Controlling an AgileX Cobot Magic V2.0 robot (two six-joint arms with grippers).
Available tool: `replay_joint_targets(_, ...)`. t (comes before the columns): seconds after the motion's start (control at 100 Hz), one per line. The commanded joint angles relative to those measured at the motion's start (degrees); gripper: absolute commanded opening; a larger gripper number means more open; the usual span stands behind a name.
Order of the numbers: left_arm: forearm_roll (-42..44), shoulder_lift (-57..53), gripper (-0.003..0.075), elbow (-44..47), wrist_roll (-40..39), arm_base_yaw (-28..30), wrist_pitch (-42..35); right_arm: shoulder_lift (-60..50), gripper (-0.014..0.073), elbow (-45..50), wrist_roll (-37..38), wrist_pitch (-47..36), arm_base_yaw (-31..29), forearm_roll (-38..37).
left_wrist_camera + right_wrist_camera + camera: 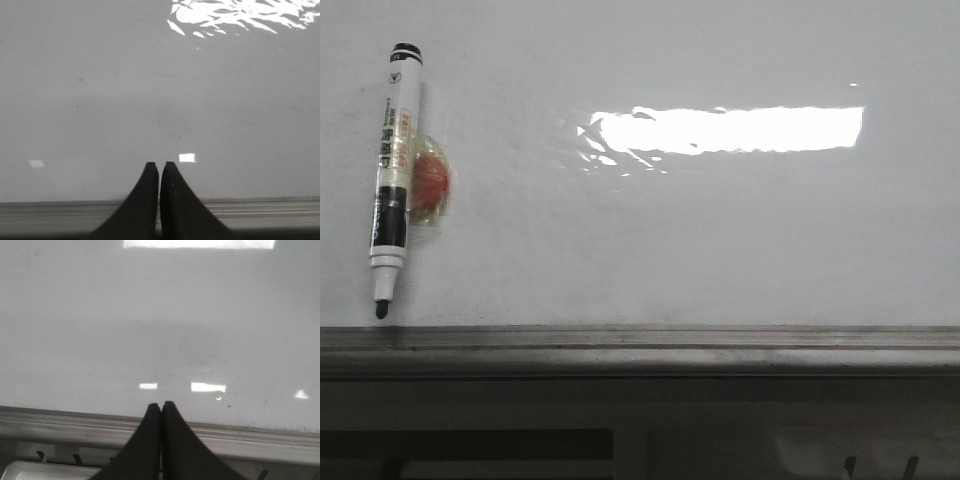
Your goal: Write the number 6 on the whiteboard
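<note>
Rail (640, 345) along whiteboard (720, 240) edge | marker (392, 180) uncapped, tip just above rail | left fingers (149, 172) clenched, empty | right fingers (152, 412) clenched, empty

Marker (394, 178) on whiteboard (720, 230) — tip near rail (640, 340).

All 3 views closely face the whiteboard (720, 230), seemingly sharing its rail (640, 340).
</note>
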Motion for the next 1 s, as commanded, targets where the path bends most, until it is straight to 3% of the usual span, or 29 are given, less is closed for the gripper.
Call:
replay_joint_targets(0.0, 1.1, -1.6, -0.0021, 0.4, -0.1, -0.3, -4.7, -1.1, -0.0063, 0.7, -0.1, -0.5, -0.1, -0.7)
replay_joint_targets(0.26, 0.6, -1.6, -0.0021, 0.4, -0.1, -0.3, -6.3, -1.1, -0.0063, 0.7, -0.1, -1.2, -0.1, -0.7)
replay_joint_targets(0.4, -5.1, -1.6, -0.0021, 0.4, -0.1, -0.3, -8.4, -1.1, -0.0063, 0.7, -0.1, -4.1, -0.1, -0.3)
replay_joint_targets(0.78, -4.8, -1.6, -0.0021, 0.4, -0.1, -0.3, -9.7, -1.1, -0.0063, 0.7, -0.1, -8.2, -0.1, 1.2)
replay_joint_targets(0.99, -5.3, -1.6, -0.0021, -0.4, -0.1, -0.3, -13.7, -1.1, -0.0063, 0.7, -0.1, -12.4, -0.1, 5.6)
